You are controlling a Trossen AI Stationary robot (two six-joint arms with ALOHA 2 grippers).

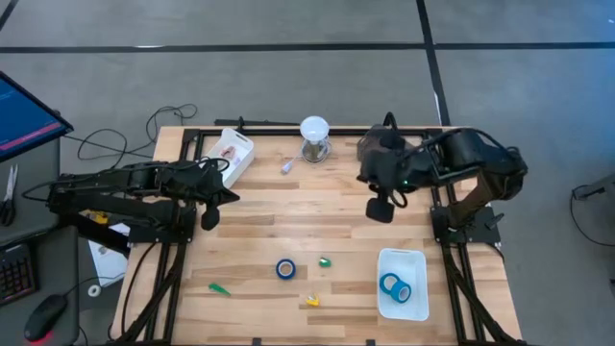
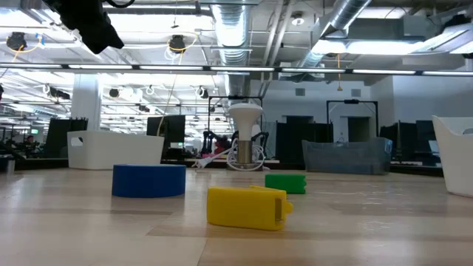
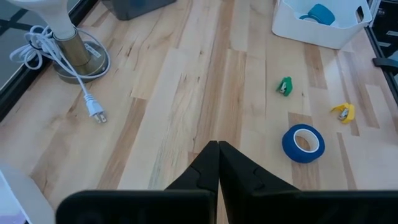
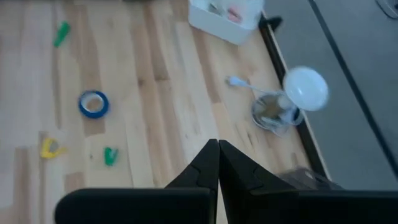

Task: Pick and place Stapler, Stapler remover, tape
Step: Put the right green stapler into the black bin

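From table height, a yellow piece (image 2: 246, 207) lies nearest, the lone blue tape roll (image 2: 148, 180) behind it; the overhead view shows two more tape rolls (image 1: 395, 286) inside the white tray (image 1: 403, 261) beside that lone roll. Beyond the lone roll, well apart from it and empty, hang the left gripper (image 1: 209, 218) and right gripper (image 1: 381, 210), jaws pressed together. Farthest stands a lamp (image 1: 314, 138).
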